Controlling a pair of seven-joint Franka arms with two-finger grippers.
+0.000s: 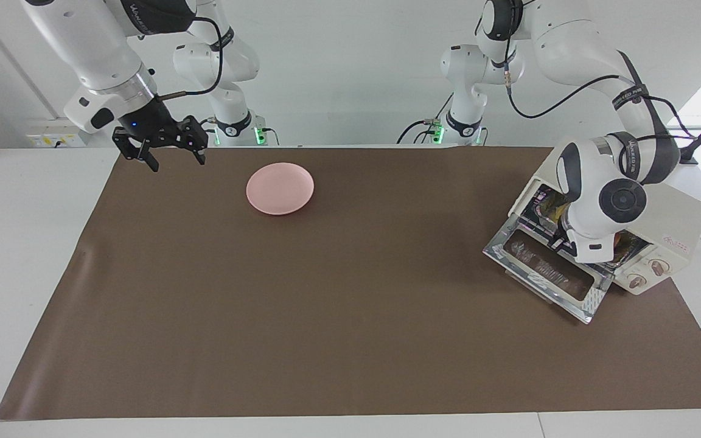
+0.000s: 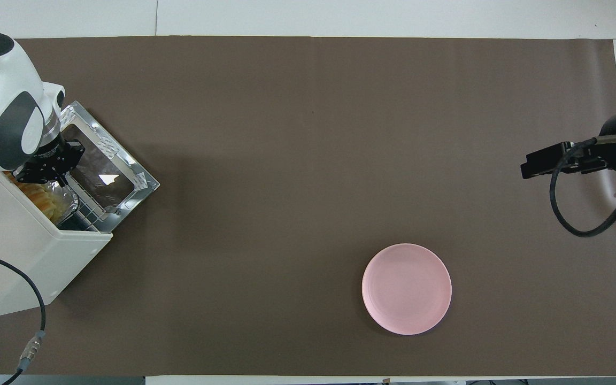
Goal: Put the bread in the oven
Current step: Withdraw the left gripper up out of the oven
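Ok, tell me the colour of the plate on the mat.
Pale pink, plain with no pattern; the plate shows best in the overhead view.

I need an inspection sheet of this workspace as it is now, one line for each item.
Surface: brown mat covering a white table.
Job's things: oven at the left arm's end, door folded down; bread in a foil tray inside the oven mouth.
Clutter: pink plate, nothing on it.
Grippers: left gripper shut at the foil tray's edge; right gripper open, waiting over the mat's edge.
Cables: black cable beside the oven; cable loop on the right arm.
Surroundings: white wall, wall sockets, two more white robot arms behind the mat.
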